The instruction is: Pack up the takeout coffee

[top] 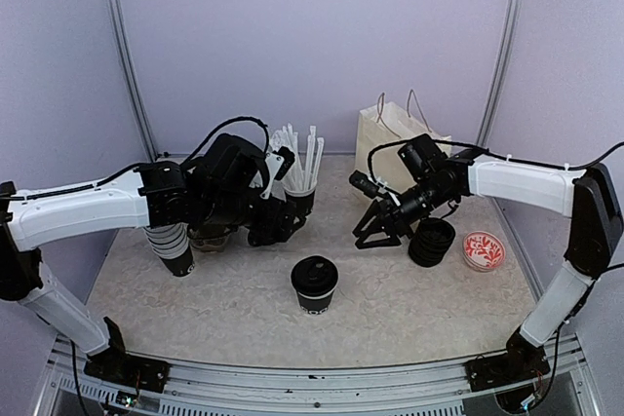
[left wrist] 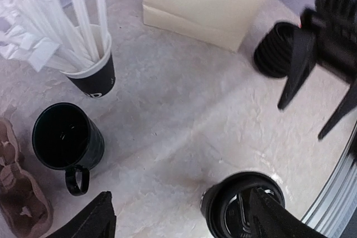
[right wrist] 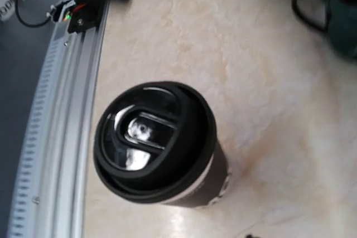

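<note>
One takeout coffee [top: 314,284], a black paper cup with a black lid on it, stands alone on the table's near middle; it also shows in the left wrist view [left wrist: 237,202] and the right wrist view [right wrist: 156,143]. My left gripper [top: 275,231] hovers behind and left of it, open wide with nothing between its fingers [left wrist: 96,220]. My right gripper [top: 375,236] hangs to the cup's right rear, open and empty; its fingers do not show in its own wrist view. A stack of black lidless cups [top: 174,245] stands at the left, partly hidden by my left arm.
A beige paper bag [top: 395,133] stands at the back right. A black cup of white straws [top: 300,187], a dark handled mug [left wrist: 67,137] and a brown cardboard carrier [left wrist: 17,188] sit under my left arm. A stack of black lids [top: 431,241] and a red-patterned dish [top: 484,250] lie right.
</note>
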`<state>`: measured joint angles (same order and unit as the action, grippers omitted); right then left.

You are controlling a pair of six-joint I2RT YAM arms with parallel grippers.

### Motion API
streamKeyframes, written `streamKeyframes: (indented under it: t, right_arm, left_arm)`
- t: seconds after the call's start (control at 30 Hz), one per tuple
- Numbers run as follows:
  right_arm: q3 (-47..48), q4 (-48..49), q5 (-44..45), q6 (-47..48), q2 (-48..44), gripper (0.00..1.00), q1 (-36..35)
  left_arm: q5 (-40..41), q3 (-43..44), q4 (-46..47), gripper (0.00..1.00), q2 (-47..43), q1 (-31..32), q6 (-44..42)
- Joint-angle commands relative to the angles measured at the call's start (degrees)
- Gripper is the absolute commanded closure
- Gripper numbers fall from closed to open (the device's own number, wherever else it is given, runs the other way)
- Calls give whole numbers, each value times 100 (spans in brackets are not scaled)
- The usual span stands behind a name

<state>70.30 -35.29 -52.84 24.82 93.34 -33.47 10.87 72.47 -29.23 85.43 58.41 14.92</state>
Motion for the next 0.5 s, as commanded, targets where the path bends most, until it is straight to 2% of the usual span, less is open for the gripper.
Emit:
streamKeyframes:
  t: [0.0, 0.23, 0.47]
  right_arm:
    - [114, -1014, -321, -554, 600, 52, -197]
    - [230, -1208, -523, -590, 1060, 55, -645]
    - [554, -1449, -859, -544, 1475, 58, -684]
  left_arm:
    - [-754, -576, 1057, 22, -111, -241, 1064]
    - [-1227, -1238, 1471, 32, -103, -244, 1505]
    - [-1603, -1454, 1761, 39, 120, -250, 1444]
